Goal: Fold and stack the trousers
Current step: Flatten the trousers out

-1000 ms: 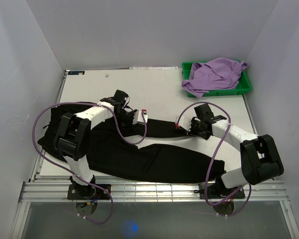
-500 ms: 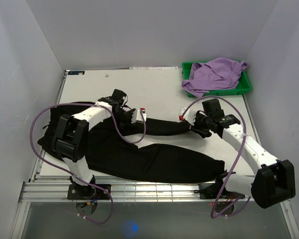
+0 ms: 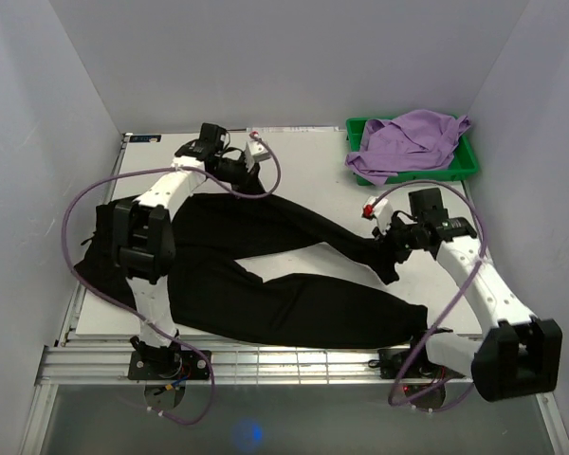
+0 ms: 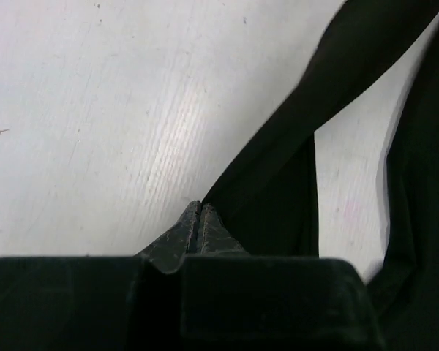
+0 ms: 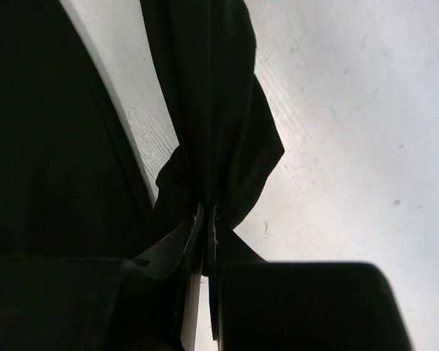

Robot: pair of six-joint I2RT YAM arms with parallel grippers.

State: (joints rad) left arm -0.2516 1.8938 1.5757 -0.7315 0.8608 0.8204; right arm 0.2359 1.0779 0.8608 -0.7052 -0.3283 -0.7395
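top: trousers [image 3: 294, 308] sprawled | wrists: left fingers [image 4: 177, 240], right fingers [image 5: 177, 252] pinching them

The trousers [image 3: 303, 308] are black, the garment [image 3: 408, 142] lilac, its bin [image 3: 438, 175] green.

You look down from high above the near edge of the table [image 3: 303, 161], facing its far edge, with the whole table in view. Each wrist camera sits close above the table, looking down at it, and all three views share the black trousers [image 3: 303, 308].

no legible text or numbers, small dark label [image 3: 144, 138] on table [image 3: 308, 166] corner unreadable
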